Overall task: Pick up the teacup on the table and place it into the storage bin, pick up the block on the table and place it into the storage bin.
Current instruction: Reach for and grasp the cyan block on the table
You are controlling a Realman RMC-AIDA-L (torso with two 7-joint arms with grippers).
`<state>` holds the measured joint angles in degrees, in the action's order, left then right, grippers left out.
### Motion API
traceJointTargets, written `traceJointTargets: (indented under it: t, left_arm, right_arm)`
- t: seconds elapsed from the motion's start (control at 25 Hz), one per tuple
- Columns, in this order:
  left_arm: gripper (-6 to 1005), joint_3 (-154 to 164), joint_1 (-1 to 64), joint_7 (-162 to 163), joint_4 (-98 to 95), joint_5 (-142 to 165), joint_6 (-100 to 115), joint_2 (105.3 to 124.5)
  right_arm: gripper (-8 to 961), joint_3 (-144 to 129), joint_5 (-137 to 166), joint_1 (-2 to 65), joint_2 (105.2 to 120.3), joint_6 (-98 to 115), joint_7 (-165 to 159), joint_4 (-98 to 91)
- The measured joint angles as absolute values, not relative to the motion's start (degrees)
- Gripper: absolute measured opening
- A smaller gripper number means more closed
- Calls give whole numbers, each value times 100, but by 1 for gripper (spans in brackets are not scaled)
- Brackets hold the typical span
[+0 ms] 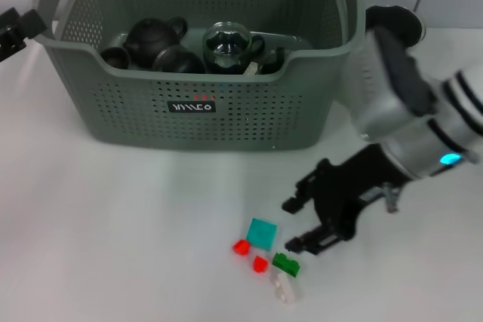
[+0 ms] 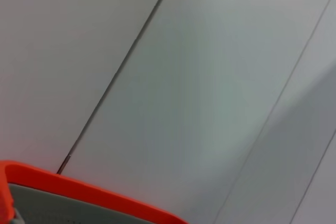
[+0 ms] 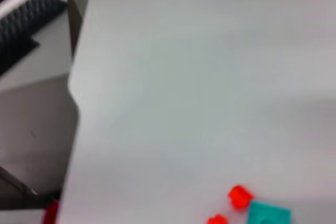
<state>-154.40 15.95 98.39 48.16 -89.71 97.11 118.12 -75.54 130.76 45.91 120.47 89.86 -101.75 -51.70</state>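
Head view: your right gripper [image 1: 296, 224] hangs low over the desk [image 1: 113, 224], fingers spread and holding nothing, its tips just beside the cluster of small blocks that lies in front of the storage bin [image 1: 196, 111], well apart from its front wall. The cluster holds a teal block [image 1: 262, 233], two red blocks [image 1: 241, 246] and [image 1: 260, 264], a green block [image 1: 287, 264] and a pale translucent block [image 1: 285, 289]; green and translucent pieces touch or nearly touch, as do the teal block and one red block. The right wrist view shows the teal block and the red pieces on bare desk.

Handling, as a judgement: these are rigid, light plastic pieces, not fragile, with smooth faces that may slip or skate away if you nudge one fingertip first. Take hold across two opposite flat sides, centred, with the fingers straddling one piece only. The teal block is the largest and touches or nearly touches a red one; the green one is nearest your fingertips but crowded by the translucent piece.

No teacup remains on the desk; dark teaware and a glass pitcher [image 1: 226, 47] already sit in the bin. Your left gripper [image 1: 16, 29] is parked beside the bin's left handle; whether its fingers are spread cannot be told.
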Motion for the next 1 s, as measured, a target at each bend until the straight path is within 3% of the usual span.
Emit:
traceJointTargets:
  t: [0.28, 1.0]
  left_arm:
    - [921, -15730, 1493, 9630, 4584, -9020, 9931, 11847]
    - [921, -16136, 1485, 9381, 4247, -9028, 9960, 11813]
  right_arm:
    - [643, -8714, 13074, 4818, 12081, 7843, -11125, -5155]
    - [641, -9652, 12998, 5126, 12101, 7321, -13847, -4963]
